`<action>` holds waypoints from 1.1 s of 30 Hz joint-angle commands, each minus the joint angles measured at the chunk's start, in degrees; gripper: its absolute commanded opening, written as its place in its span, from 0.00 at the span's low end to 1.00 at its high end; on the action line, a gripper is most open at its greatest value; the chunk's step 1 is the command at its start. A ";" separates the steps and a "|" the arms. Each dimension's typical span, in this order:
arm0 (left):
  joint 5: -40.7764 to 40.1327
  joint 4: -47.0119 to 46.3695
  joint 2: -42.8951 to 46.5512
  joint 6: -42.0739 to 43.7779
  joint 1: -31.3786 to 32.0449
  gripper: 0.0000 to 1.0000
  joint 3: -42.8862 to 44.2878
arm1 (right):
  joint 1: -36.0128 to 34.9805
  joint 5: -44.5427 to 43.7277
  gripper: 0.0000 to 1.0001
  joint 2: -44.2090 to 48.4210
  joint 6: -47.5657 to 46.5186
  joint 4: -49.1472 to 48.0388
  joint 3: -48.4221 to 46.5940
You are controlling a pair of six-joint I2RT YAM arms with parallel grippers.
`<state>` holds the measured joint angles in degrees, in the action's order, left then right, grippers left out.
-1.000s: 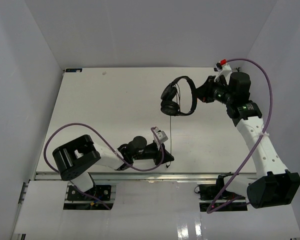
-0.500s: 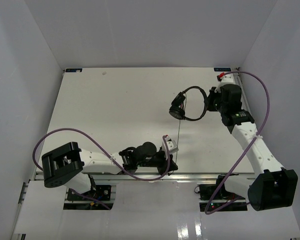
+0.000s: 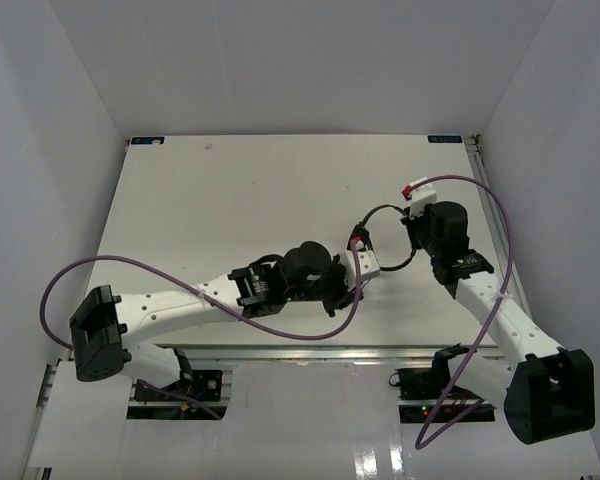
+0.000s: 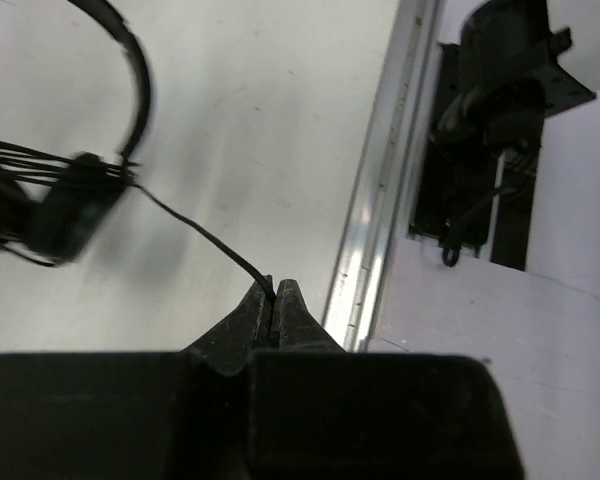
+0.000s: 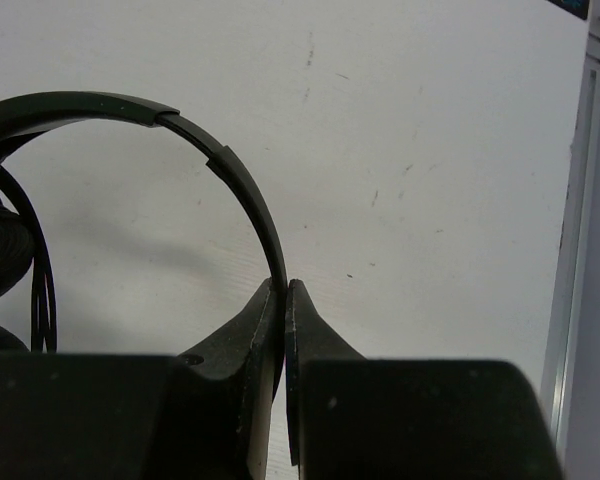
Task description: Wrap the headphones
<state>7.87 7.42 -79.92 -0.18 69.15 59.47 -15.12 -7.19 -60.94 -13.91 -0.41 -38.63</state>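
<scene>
The headphones' thin black headband [image 3: 385,207] arcs between my two grippers at mid-right of the table. In the right wrist view the headband [image 5: 220,160] curves down into my right gripper [image 5: 284,287], which is shut on it; an earcup [image 5: 0,250] with loops of cord [image 5: 40,270] shows at the left edge. In the left wrist view my left gripper [image 4: 273,290] is shut on the thin black cord [image 4: 195,235], which runs taut up-left to a blurred earcup [image 4: 75,205] with several cord strands across it. In the top view the left gripper [image 3: 352,285] sits just left of the right gripper [image 3: 412,240].
The table's near metal rail [image 4: 380,200] lies on the near side of the left gripper, with black hardware [image 4: 500,100] below it. A thick purple robot cable [image 3: 300,335] loops over the left arm; another [image 3: 495,215] arcs over the right arm. White walls enclose the table [image 3: 230,200].
</scene>
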 commanded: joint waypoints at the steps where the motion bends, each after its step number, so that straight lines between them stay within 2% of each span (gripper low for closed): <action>1: -1.51 7.54 3.34 6.65 -6.12 0.00 5.16 | -0.26 13.22 0.08 4.19 -10.10 -1.21 -0.27; 2: -0.71 7.62 3.26 7.12 -8.75 0.00 5.83 | -0.26 19.67 0.08 4.83 -11.77 0.95 -0.45; 4: 0.81 7.69 2.85 7.94 -12.47 0.00 6.57 | -0.26 24.92 0.08 5.38 -13.41 4.93 -0.96; 8: 1.09 7.77 0.96 9.71 -16.07 0.00 7.45 | -0.26 35.52 0.08 5.90 -16.82 10.38 -1.67; 14: 3.19 6.87 0.57 10.69 -19.71 0.00 4.83 | -0.31 39.64 0.08 5.44 -15.36 11.81 -2.40; 18: 5.24 2.41 3.55 9.57 -21.96 0.00 -1.91 | -0.26 41.56 0.08 2.04 -9.32 11.46 -4.44; 23: 10.77 -6.60 6.18 5.85 -25.21 0.00 -10.52 | -0.26 44.87 0.08 -5.59 5.96 6.92 -6.21; 29: 18.50 -17.09 3.32 1.60 -29.18 0.01 -15.65 | -0.26 50.84 0.08 -14.97 15.52 3.19 -11.39; 33: 20.66 -20.62 -0.37 0.79 -31.33 0.15 -15.45 | -0.33 48.24 0.08 -19.35 18.47 -0.59 -14.10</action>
<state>23.86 -6.17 -77.96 2.68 39.87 44.15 -15.36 38.19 -78.01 -3.08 6.53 -47.35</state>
